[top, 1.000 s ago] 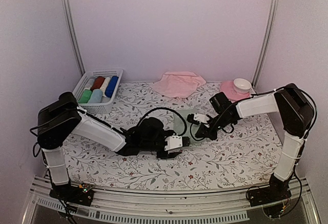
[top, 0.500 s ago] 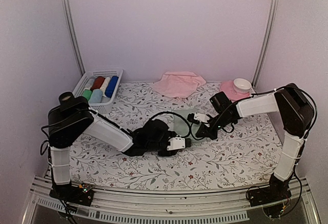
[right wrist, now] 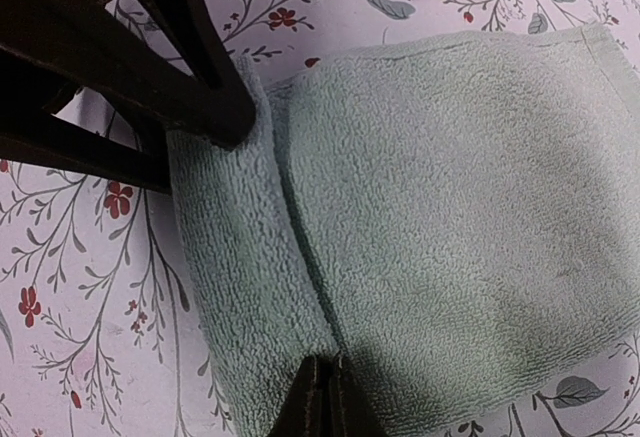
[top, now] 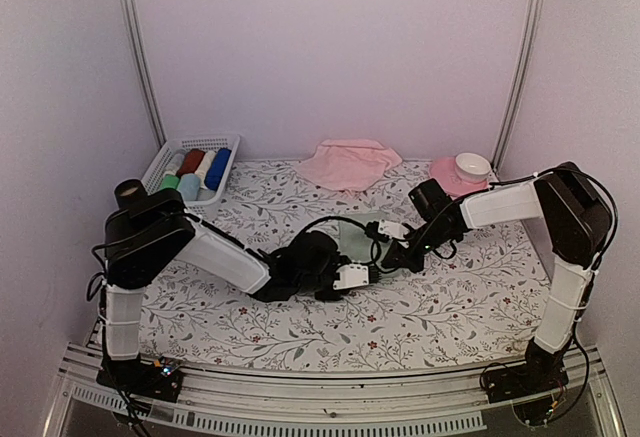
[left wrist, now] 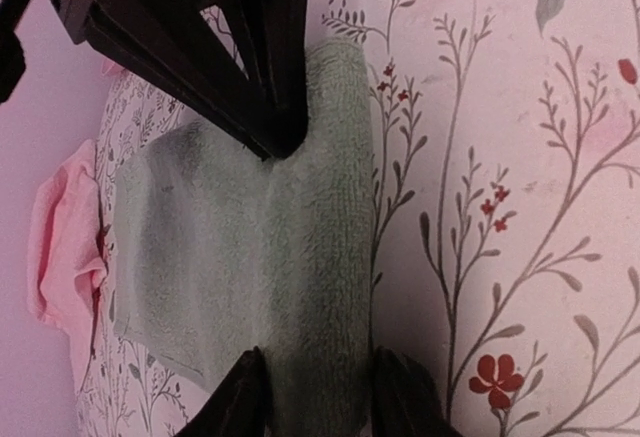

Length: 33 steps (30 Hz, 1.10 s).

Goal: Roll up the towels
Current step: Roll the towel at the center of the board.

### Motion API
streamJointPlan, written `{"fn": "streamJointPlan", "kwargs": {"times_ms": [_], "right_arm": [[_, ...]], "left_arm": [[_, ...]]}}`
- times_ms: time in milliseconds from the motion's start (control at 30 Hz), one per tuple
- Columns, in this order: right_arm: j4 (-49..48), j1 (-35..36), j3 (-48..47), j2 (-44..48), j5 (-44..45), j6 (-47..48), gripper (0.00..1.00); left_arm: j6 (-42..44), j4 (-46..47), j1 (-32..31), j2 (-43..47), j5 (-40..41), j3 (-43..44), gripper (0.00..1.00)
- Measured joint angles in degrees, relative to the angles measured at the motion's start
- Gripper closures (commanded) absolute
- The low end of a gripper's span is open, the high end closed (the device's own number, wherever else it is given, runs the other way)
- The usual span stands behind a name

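Note:
The mint green towel lies flat mid-table, its near edge turned over into a short roll. My left gripper straddles one end of that roll, a finger close against each side, jaws part-way in. My right gripper is shut, its tips pressed down at the seam where the roll meets the flat cloth. I cannot see any cloth pinched between them. In the top view the left gripper and the right gripper meet at the towel. The pink towel lies crumpled at the back.
A white basket at the back left holds several rolled cloths. A pink saucer with a white cup stands at the back right. The floral tablecloth covers the table, walls close on both sides.
My left arm has reached further right to the green towel's rolled edge, and its jaws have narrowed around it. The right gripper has stayed shut in place.

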State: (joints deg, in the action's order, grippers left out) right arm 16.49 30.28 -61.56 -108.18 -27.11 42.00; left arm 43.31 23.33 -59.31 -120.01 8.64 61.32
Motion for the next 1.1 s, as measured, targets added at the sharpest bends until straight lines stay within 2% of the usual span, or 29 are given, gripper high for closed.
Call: {"fn": "streamJointPlan", "kwargs": {"times_ms": [100,267,333,400,567,767,933,1100], "right_arm": [[0.02,0.00,0.00,0.00,-0.02,0.02,0.97],[0.07,0.02,-0.02,0.00,-0.07,0.02,0.97],[0.11,0.00,-0.07,0.00,-0.09,0.04,0.97],[0.20,-0.07,-0.11,0.00,-0.13,0.07,0.93],[0.85,-1.49,-0.09,1.31,-0.74,0.72,0.69],[-0.24,-5.09,3.80,12.02,-3.02,4.15,0.56],[-1.84,-5.11,9.94,21.09,-5.68,10.80,0.53],[-1.44,-3.58,13.07,22.84,-7.78,17.49,0.53]], "left_arm": [[-0.17,-0.70,0.00,-0.42,0.44,0.59,0.77],[-0.44,-2.45,0.00,-0.79,0.83,1.31,0.88],[-0.42,-3.26,0.00,-0.87,0.79,1.64,1.00],[-0.48,-4.09,0.00,-0.87,0.74,2.03,1.00],[-1.57,-7.04,0.28,-0.87,-0.87,3.45,1.00],[-4.81,-13.14,2.14,-0.76,-6.56,6.49,1.00],[-8.33,-17.35,4.61,-0.66,-14.01,8.52,1.00],[-11.56,-23.15,6.84,-0.68,-21.77,11.23,1.00]]}}
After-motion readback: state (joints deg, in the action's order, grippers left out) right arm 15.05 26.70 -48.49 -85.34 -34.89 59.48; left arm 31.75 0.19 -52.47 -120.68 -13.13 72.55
